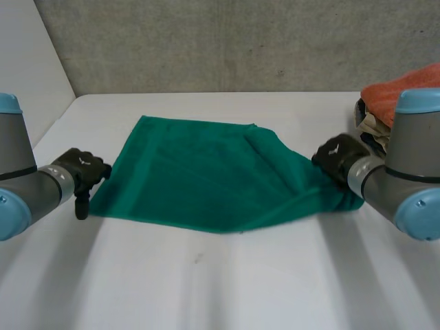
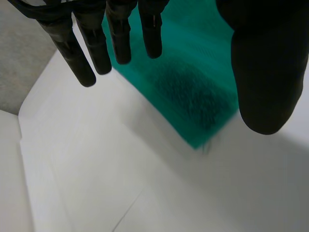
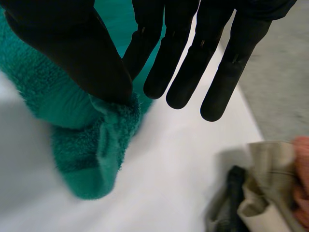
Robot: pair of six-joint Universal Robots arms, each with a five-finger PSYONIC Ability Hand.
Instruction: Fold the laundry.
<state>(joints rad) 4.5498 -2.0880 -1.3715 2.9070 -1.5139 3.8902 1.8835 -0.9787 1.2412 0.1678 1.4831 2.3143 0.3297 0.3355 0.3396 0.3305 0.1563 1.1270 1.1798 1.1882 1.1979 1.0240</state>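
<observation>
- On the white bench [image 1: 206,295], a green towel [image 1: 206,182] lies spread nearly flat, with its right near corner drawn out into a bunched point.
- The left robot hand [image 1: 81,172] hangs at the towel's left near corner. It is open, fingers straight, and holds nothing.
- The right robot hand [image 1: 338,157] sits on the bunched right near corner. It grips the cloth.
- A pile of other laundry [image 1: 402,89], orange on top, lies at the bench's far right, beside the right arm.
- The step in hand, as I judge it, is taking hold of the two near corners. No fold is made yet.
- The next move calls for the left robot hand to come down and pinch its corner. Both corners then need lifting together and carrying over to the far edge, kept level so the edges meet.
</observation>
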